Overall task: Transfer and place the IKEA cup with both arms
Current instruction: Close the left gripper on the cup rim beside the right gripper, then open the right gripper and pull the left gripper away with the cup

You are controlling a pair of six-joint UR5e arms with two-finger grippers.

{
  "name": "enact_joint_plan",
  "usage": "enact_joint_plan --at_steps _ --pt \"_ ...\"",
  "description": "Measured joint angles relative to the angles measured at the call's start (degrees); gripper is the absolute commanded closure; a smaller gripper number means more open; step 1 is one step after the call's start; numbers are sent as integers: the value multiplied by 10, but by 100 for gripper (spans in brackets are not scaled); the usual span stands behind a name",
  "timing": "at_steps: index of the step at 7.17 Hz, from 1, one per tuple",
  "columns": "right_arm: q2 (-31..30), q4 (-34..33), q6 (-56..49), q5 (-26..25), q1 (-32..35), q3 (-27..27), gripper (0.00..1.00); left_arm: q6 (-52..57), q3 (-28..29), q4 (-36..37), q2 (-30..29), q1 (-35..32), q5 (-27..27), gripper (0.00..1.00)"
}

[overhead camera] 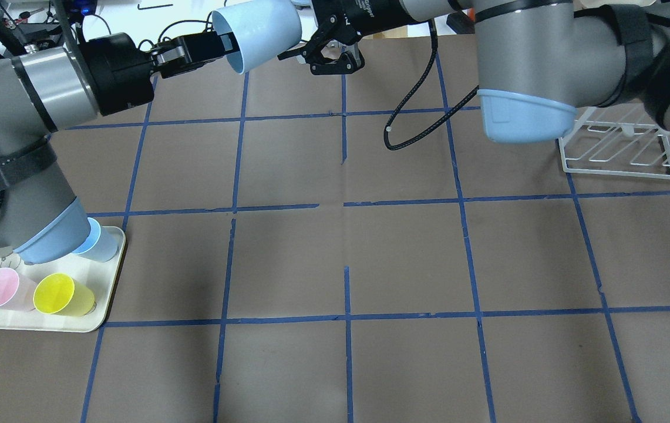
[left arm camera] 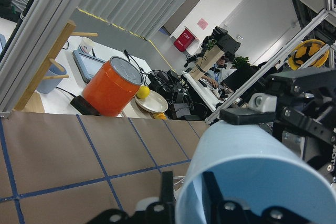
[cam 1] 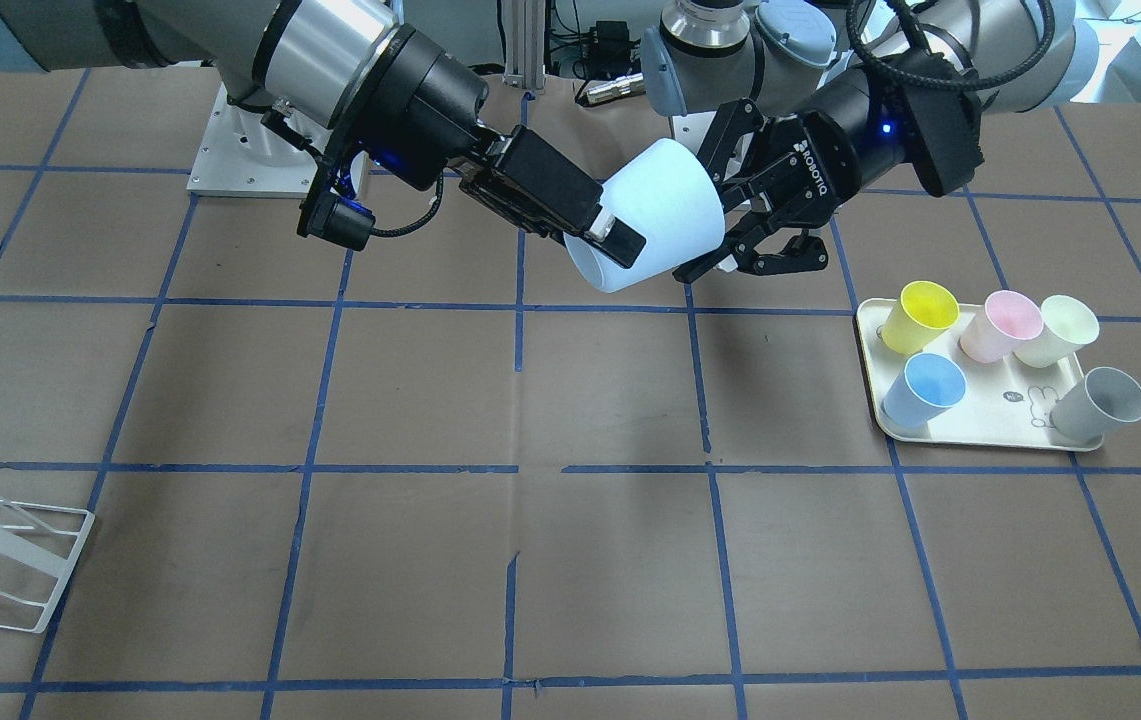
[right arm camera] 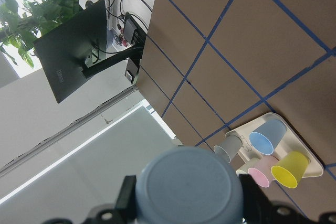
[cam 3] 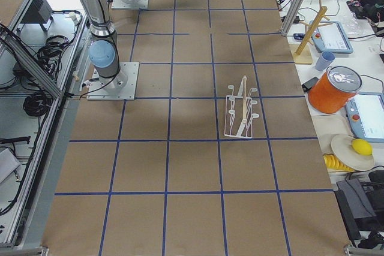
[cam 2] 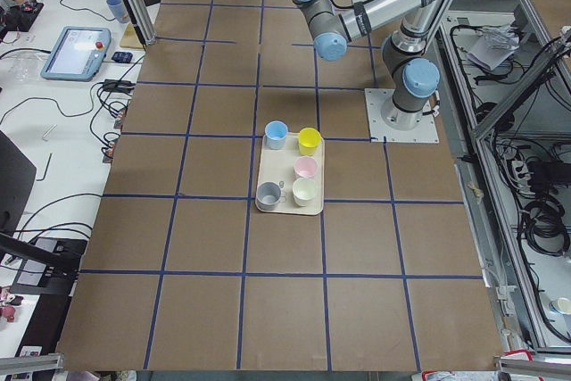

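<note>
Blue cup [overhead camera: 264,32] held over desk [overhead camera: 405,252], rim between left tool's open jaws; right tool [overhead camera: 317,56] closed on its base.

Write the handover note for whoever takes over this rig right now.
Left gripper: part open around the rim of the IKEA cup, one finger inside the mouth; the cup is in the air, lying sideways.
Right gripper: closed on the cup's base, holding it.
Tray: five other cups, one of them a second blue cup.
Done: cup lifted and offered to the left gripper.
Left to do: left gripper closes, right gripper releases, cup gets set down; where is not shown.
</note>
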Motion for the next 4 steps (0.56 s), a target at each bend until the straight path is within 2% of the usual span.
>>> enact_joint_plan --at_steps 2,4 --pt "1 0 0 0 0 0 0 0 1 0 0 1 -2 87" --pt "0 0 5 0 -4 -2 0 0 1 -1 1 4 -10 88"
